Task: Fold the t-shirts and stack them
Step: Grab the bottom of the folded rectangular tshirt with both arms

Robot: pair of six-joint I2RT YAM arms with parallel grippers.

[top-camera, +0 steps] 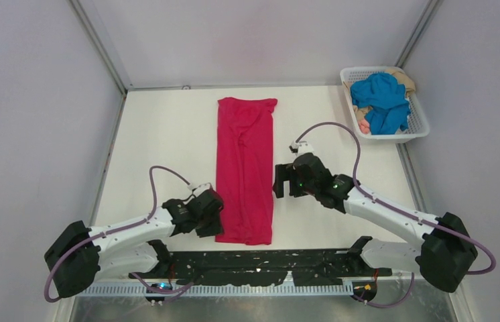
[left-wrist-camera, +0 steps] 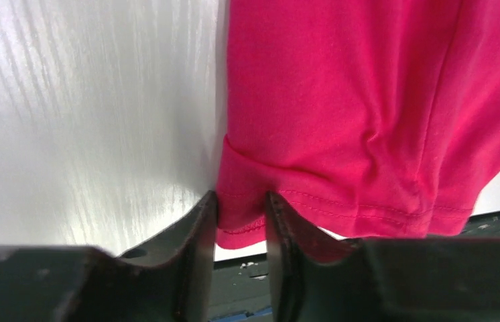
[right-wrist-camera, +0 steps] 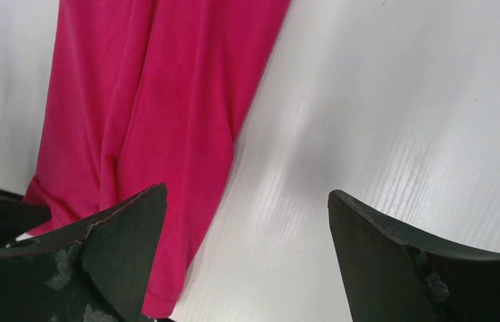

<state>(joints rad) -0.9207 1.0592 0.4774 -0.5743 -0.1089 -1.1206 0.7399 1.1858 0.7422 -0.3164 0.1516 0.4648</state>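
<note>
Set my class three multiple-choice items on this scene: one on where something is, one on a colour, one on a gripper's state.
1. Where is the blue t-shirt?
A in the white basket; B draped over the frame; C on the floor.
2. The folded t-shirt on the table is:
A blue; B crimson-pink; C beige.
3. The left gripper is:
A open above the basket; B closing on the folded t-shirt's hem; C holding the blue t-shirt.

Answers:
1 A: it lies heaped in the basket at the far right corner.
2 B: the top view shows one long crimson-pink strip.
3 B: the left wrist view shows hem fabric between the still-parted fingers.
</note>
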